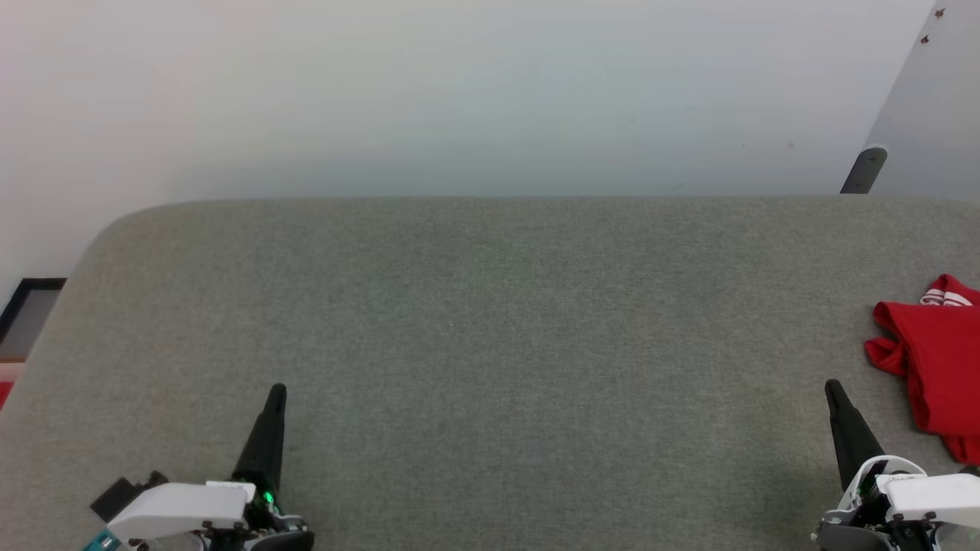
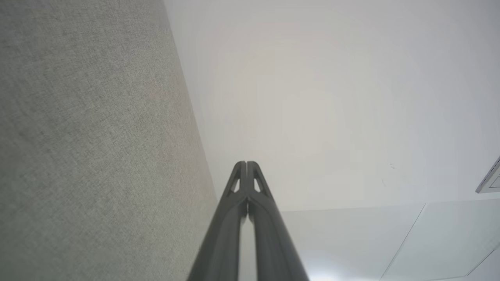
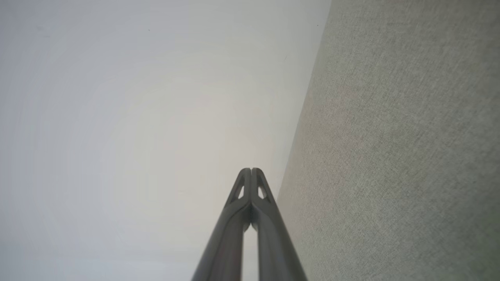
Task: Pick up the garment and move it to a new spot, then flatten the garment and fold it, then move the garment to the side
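The garment [image 1: 938, 356], red with a bit of red-white striped trim showing, lies bunched at the right edge of the grey fabric table [image 1: 490, 321], partly cut off by the head view's border. My right gripper [image 1: 832, 386] is shut and holds nothing, a short way to the left of the garment and nearer the front edge. At the lower left, far from the garment, my left gripper [image 1: 277, 390] is shut with nothing in it. In the wrist views the left gripper [image 2: 247, 163] and right gripper [image 3: 251, 169] each have their tips pressed together.
A white wall rises behind the table. A pale panel with a dark leg [image 1: 865, 170] stands at the back right. A dark-framed object [image 1: 27, 310] sits on the floor beyond the table's left corner.
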Controlling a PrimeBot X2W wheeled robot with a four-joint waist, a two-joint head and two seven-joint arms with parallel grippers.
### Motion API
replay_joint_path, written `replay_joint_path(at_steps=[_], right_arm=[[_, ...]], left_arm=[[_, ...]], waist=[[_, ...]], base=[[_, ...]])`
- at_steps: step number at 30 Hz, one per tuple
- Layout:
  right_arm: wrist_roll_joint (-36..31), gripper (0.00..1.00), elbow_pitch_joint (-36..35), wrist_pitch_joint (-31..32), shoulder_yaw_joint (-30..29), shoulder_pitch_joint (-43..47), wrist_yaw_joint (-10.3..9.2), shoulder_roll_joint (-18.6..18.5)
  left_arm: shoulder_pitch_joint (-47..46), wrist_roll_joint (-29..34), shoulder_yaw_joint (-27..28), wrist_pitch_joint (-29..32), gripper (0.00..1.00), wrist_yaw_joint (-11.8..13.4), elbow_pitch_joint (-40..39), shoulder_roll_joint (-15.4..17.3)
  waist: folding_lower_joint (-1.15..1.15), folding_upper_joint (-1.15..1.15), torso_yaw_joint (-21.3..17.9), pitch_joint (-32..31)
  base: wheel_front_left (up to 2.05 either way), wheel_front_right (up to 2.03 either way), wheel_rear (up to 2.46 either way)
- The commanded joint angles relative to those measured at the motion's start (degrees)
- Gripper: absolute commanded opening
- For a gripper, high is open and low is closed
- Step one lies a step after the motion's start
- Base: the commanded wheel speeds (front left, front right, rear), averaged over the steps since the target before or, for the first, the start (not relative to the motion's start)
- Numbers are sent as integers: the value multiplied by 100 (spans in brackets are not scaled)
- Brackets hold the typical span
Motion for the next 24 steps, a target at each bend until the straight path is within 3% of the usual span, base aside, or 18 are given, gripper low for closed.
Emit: replay_joint_path(at_steps=[1,11,24], right_arm=[[110,0,-34,21,-12,-87,0,18],[515,0,-48,115,-21,-134,1,33],[486,0,-40,115,-18,-103,1,31]], left_arm=[[-71,-85,25,29,0,-18,-17,-21],[-118,-386,63,125,0,-20,-17,-98],[-110,-377,58,123,0,-20,-17,-88]], waist=[[0,0,0,7],[0,0,-3,61],[0,0,-3,61]], base=[[0,0,0],[0,0,0],[0,0,0]])
